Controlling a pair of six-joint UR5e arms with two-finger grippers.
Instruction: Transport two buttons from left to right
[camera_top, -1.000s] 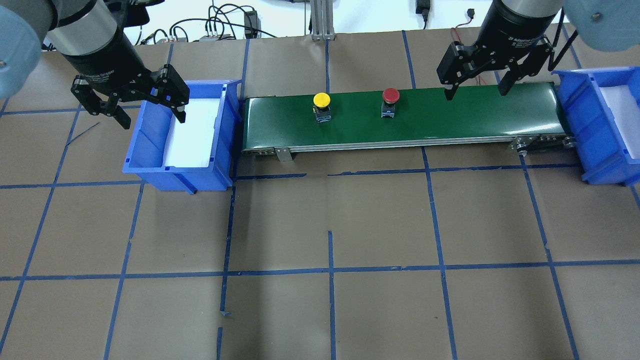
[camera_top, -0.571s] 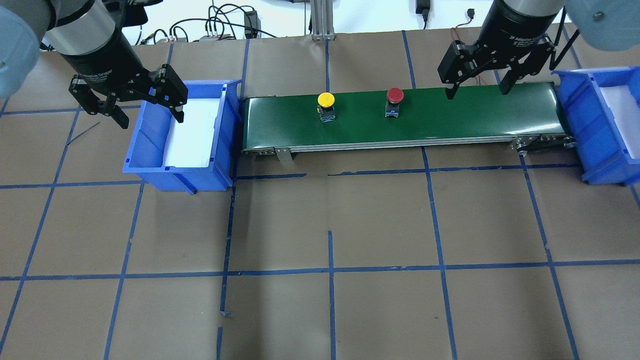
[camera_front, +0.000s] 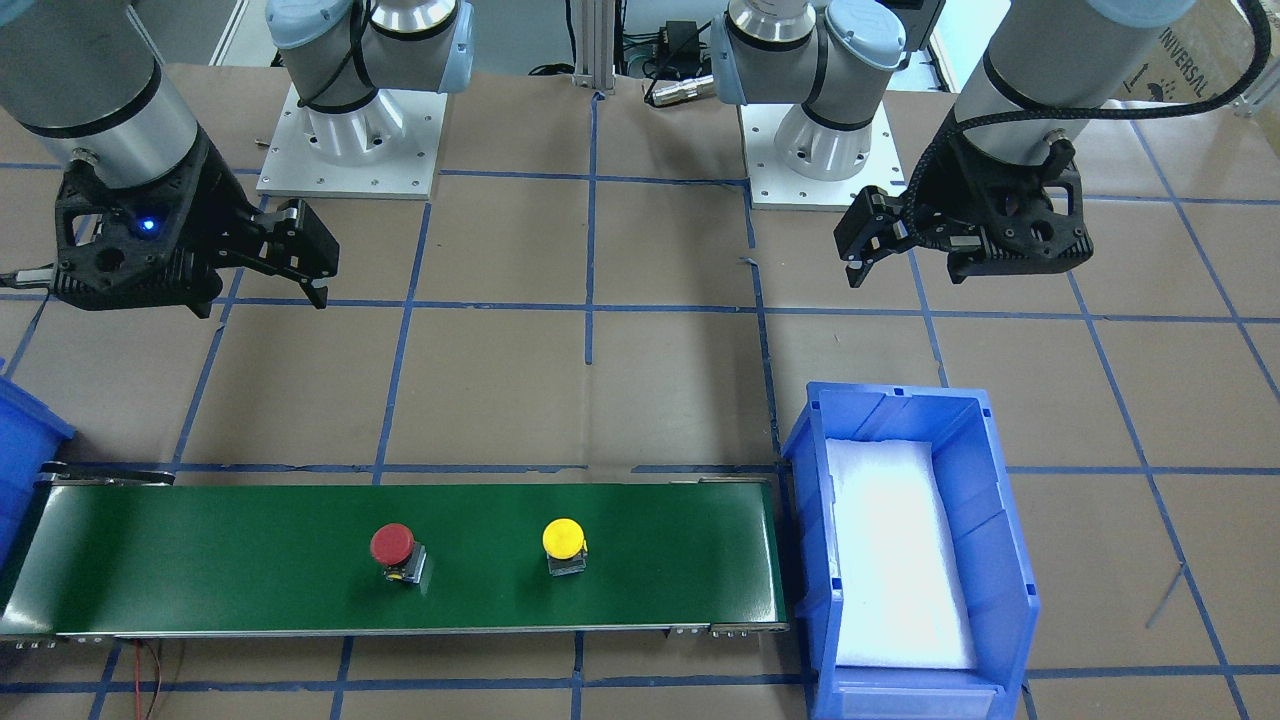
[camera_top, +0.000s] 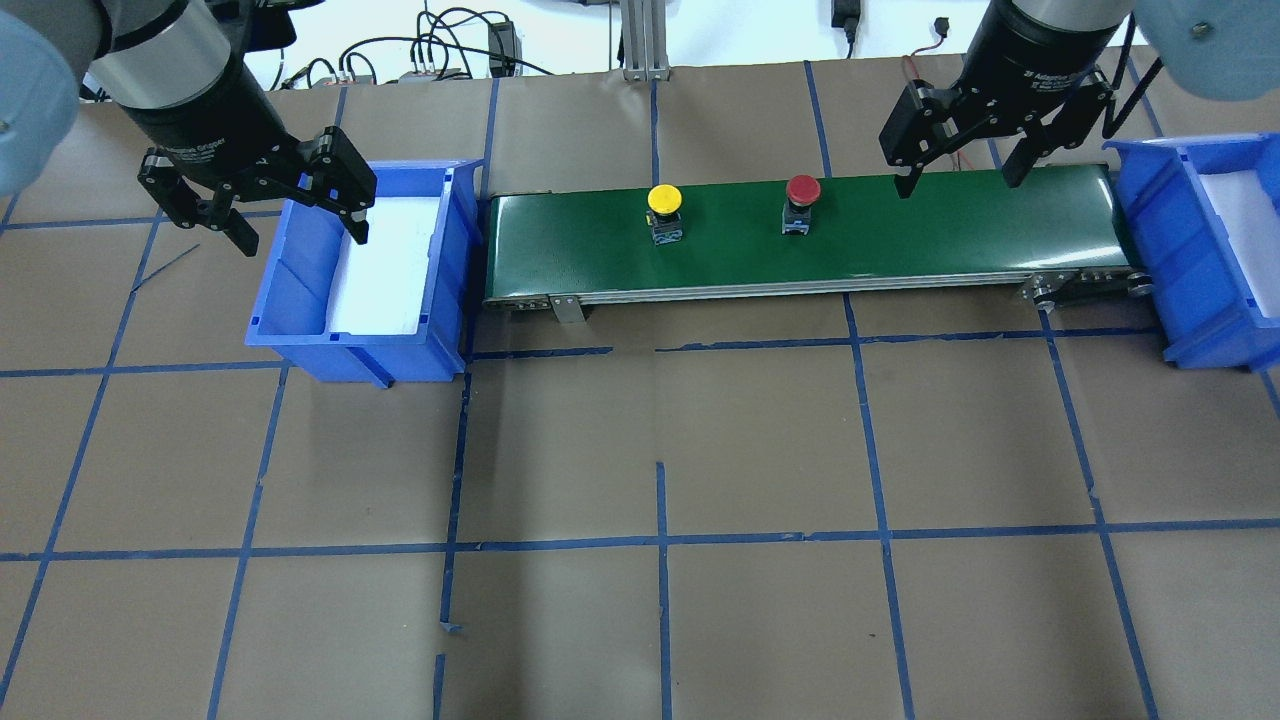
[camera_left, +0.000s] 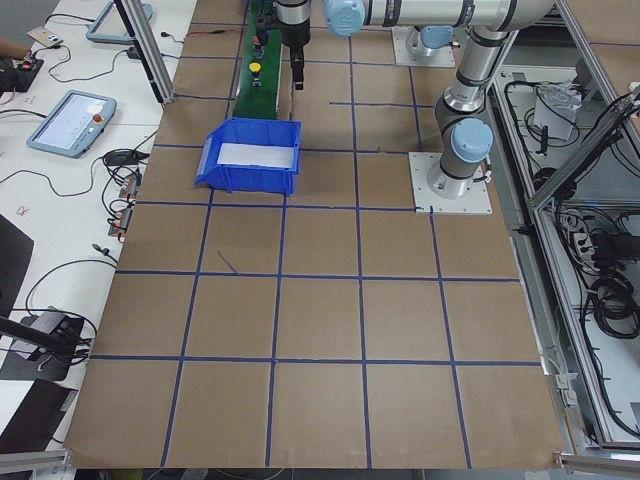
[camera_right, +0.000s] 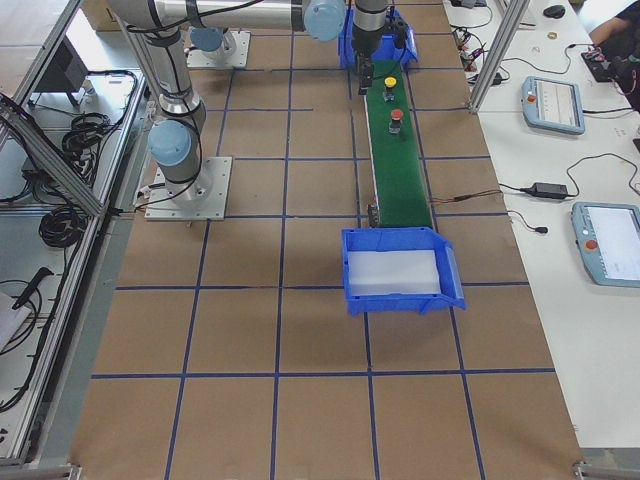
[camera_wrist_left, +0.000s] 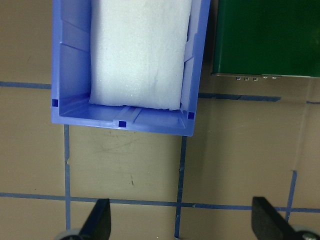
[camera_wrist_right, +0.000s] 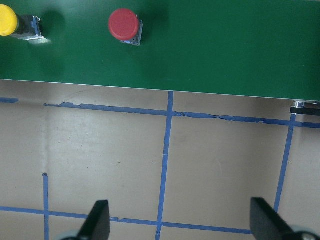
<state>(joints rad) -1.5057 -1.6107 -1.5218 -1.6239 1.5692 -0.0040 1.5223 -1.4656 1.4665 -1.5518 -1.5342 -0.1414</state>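
Two buttons stand upright on the green conveyor belt (camera_top: 900, 230). The yellow button (camera_top: 664, 199) is left of the belt's middle, and the red button (camera_top: 802, 188) is a short way to its right. Open and holding nothing, my right gripper (camera_top: 958, 185) hangs over the bare table in front of the belt, right of the red button. In the right wrist view the red button (camera_wrist_right: 123, 24) and yellow button (camera_wrist_right: 7, 20) sit at the top left. My left gripper (camera_top: 302, 240) is open and holding nothing above the bare table in front of the left blue bin (camera_top: 350, 345), which holds only white foam.
A second blue bin (camera_top: 1150, 230) lined with white foam stands at the belt's right end. Brown paper with a grid of blue tape lines covers the table. Cables and an aluminium post (camera_top: 640, 40) lie behind the belt.
Both buttons have travelled a little to the right along the belt. The two grippers have stayed open and almost in place.
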